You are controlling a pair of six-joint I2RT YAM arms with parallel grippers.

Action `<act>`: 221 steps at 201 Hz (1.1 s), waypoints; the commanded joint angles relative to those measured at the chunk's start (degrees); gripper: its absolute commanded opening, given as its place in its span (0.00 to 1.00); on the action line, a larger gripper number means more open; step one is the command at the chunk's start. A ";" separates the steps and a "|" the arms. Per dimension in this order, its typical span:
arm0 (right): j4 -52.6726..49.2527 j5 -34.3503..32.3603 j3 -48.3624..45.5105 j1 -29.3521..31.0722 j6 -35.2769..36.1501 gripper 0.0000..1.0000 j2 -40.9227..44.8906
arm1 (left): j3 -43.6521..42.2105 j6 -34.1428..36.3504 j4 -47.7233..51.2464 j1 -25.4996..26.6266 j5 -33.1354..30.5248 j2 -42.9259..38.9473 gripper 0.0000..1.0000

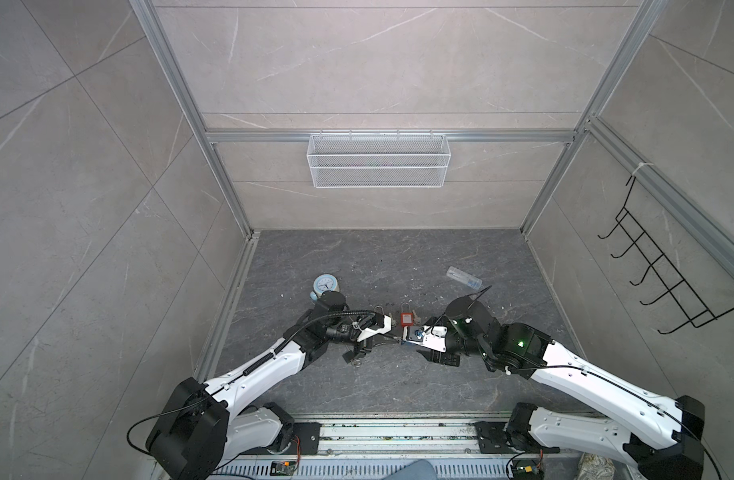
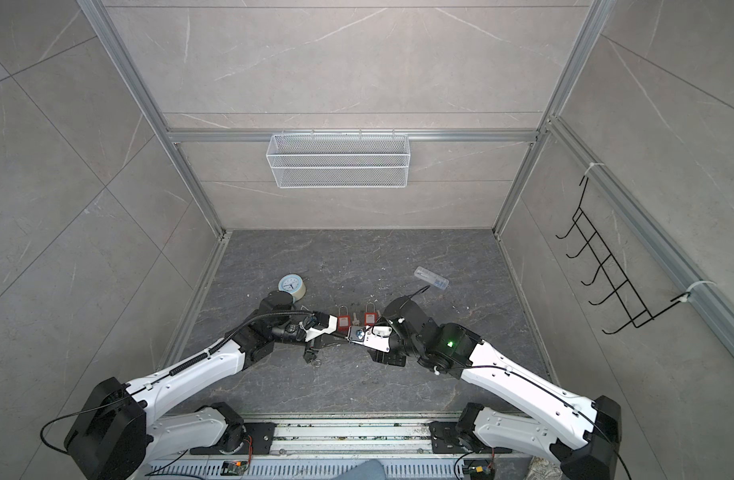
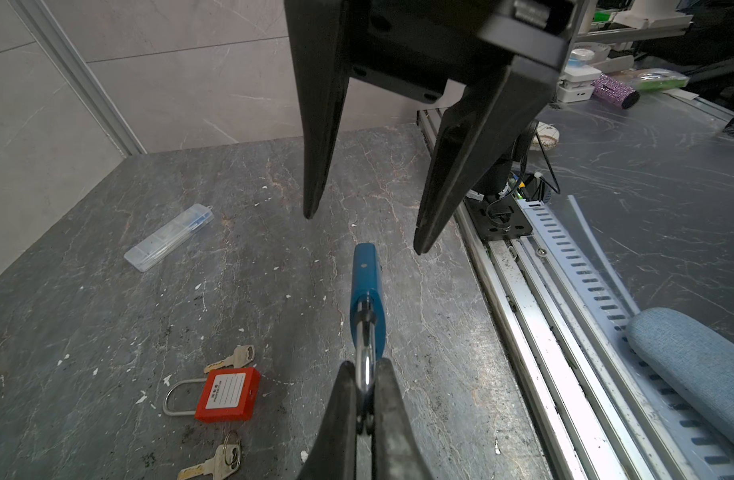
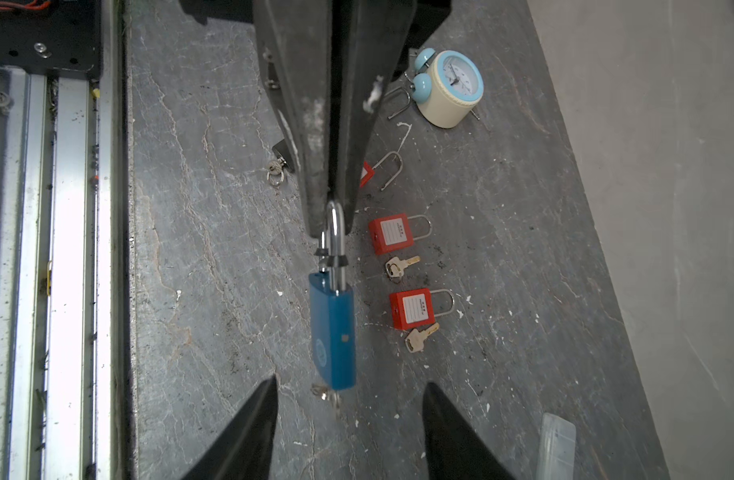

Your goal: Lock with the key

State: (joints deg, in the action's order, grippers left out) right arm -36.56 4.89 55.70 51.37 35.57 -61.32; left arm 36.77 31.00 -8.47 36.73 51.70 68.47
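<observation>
Left fingers [image 3: 336, 415]: pinched on the steel shackle [image 4: 335, 232] of the blue rectangular padlock [image 3: 367, 291] — body left exposed.
Right fingers [image 3: 319, 145]: half open and closing, facing its far end — judged free to take the body.

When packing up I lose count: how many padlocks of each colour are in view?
Blue padlock: 1, held by its shackle in the left gripper.
Red padlocks: 3, one mostly hidden behind that gripper.
Colour unseen: 1, only a shackle showing beside the alarm clock.
Total: 5
</observation>
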 commanded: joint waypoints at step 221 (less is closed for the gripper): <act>-7.74 20.57 7.55 -4.92 1.76 0.05 -9.11 | 0.76 3.75 -6.16 4.24 -1.09 1.14 0.00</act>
State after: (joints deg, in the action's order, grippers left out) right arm -44.56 18.72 60.53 46.41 36.29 -69.73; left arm 36.77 31.62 -10.41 39.16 53.30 70.61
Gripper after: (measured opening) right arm 0.163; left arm 0.061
